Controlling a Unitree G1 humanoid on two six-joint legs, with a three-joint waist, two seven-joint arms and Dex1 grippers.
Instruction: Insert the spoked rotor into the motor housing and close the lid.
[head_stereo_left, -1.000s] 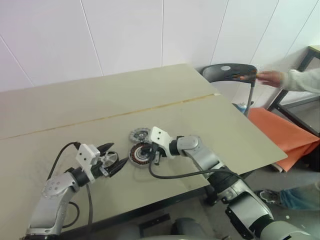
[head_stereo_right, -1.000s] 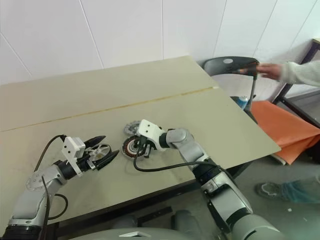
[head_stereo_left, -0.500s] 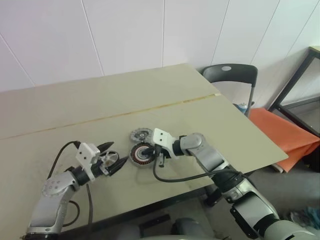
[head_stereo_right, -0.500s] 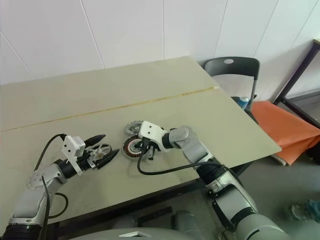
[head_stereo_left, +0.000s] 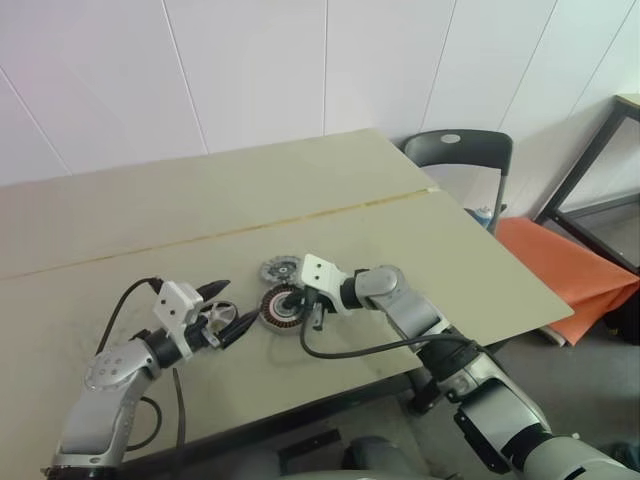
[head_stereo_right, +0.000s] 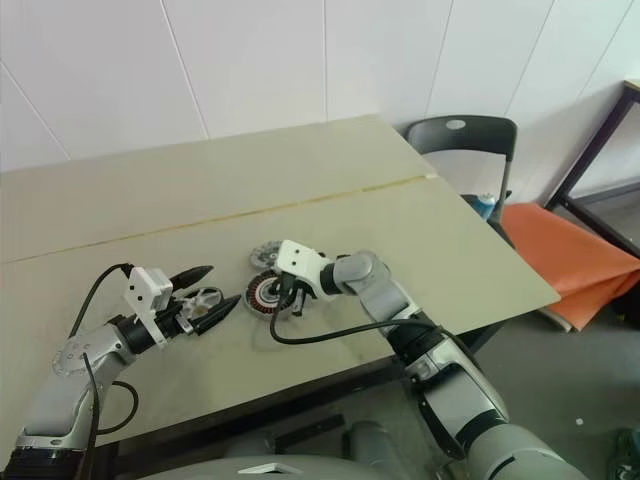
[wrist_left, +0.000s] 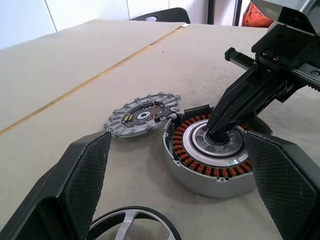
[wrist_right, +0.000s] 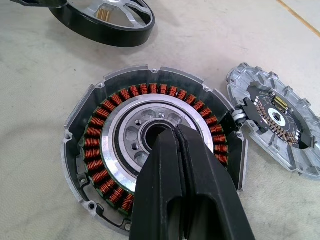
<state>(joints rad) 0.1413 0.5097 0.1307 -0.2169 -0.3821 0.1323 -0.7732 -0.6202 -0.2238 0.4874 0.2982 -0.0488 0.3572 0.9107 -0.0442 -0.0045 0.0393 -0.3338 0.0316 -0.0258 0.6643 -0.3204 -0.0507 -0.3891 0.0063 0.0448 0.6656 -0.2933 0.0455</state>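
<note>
The motor housing (wrist_right: 118, 131), a squat puck with a ring of copper windings, rests on the table (head_stereo_left: 150, 210). My right gripper (wrist_right: 173, 132) is shut, its tips pressed into the housing's central hub hole. Beside the housing lies the lid (wrist_left: 142, 112), a grey scalloped disc with a small circuit board. The spoked rotor (head_stereo_left: 216, 319), dark-rimmed with silvery spokes, lies flat on the table. My left gripper (head_stereo_left: 232, 308) is open, with one finger on each side of the rotor. Whether the fingers (wrist_left: 82, 175) touch the rim I cannot tell.
A dark chair (head_stereo_left: 458, 150) stands past the table's right corner, with an orange sheet (head_stereo_left: 565, 275) below it. A black cable (head_stereo_left: 350, 350) loops from my right wrist back along the arm. A thin seam (head_stereo_left: 230, 233) crosses the tabletop.
A person's hand that rested on the chair back a second ago is gone. Both grippers and the motor parts stay where they were.
</note>
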